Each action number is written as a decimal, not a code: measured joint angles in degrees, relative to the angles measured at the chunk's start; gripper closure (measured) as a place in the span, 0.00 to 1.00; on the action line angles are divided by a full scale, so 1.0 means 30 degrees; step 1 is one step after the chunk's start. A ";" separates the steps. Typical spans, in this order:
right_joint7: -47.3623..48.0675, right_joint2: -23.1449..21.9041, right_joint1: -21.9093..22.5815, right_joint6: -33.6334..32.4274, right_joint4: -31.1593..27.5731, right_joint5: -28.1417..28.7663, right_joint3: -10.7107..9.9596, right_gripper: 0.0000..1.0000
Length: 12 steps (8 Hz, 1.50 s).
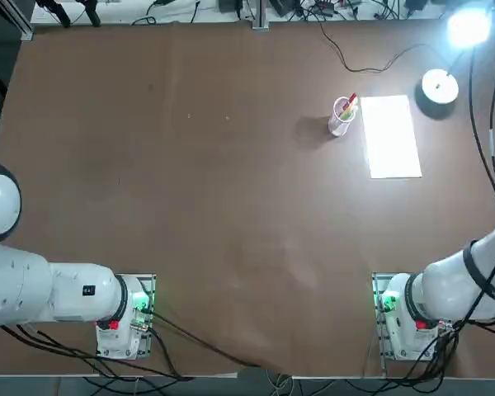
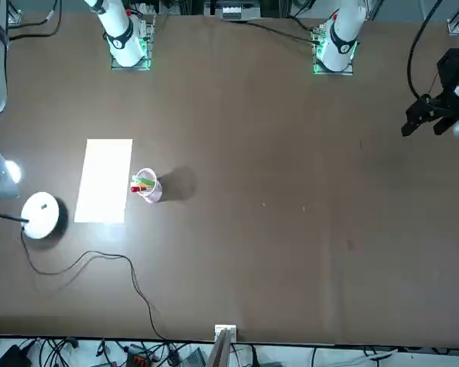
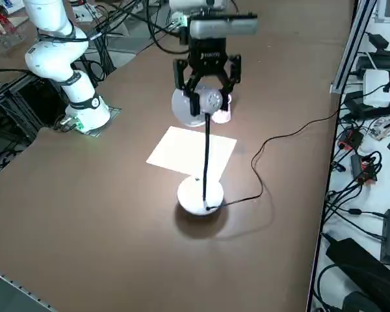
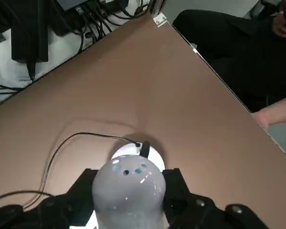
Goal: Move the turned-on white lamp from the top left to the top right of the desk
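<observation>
Gripping the lamp (image 3: 205, 133) by its head, the right gripper (image 3: 207, 88) has both fingers closed on it, with the disc base hanging above the desk (image 3: 117, 195) directly below the fingers. Placement at the right far corner is not yet reached; the next move calls for setting the lamp down.

The right hand (image 3: 207, 91) is up above the tabletop (image 1: 214, 206) near its far right corner, clamped around the head of the lamp (image 3: 200, 195). The lamp's base hangs above the tabletop directly beneath the hand, its stem rising to the head between the fingers. Its cord (image 3: 283, 140) trails from the base toward the tabletop's far edge. The paper sheet (image 1: 392, 136) lies just beside the base, inward from the hand, and the cup of pens (image 1: 343, 115) stands beyond the sheet, farther from the hand.
</observation>
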 joint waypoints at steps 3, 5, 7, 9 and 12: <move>-0.0295 0.0185 -0.0013 0.2216 -0.0487 0.0502 0.0265 0.28; -0.0294 0.0221 -0.0015 0.3923 -0.1422 0.0561 0.0288 0.28; -0.0292 0.0231 -0.0017 0.4104 -0.1929 0.0565 0.0289 0.28; -0.0292 0.0209 -0.0012 0.4104 -0.2088 0.0574 0.0299 0.28; -0.0292 0.0197 -0.0008 0.4106 -0.2128 0.0573 0.0318 0.28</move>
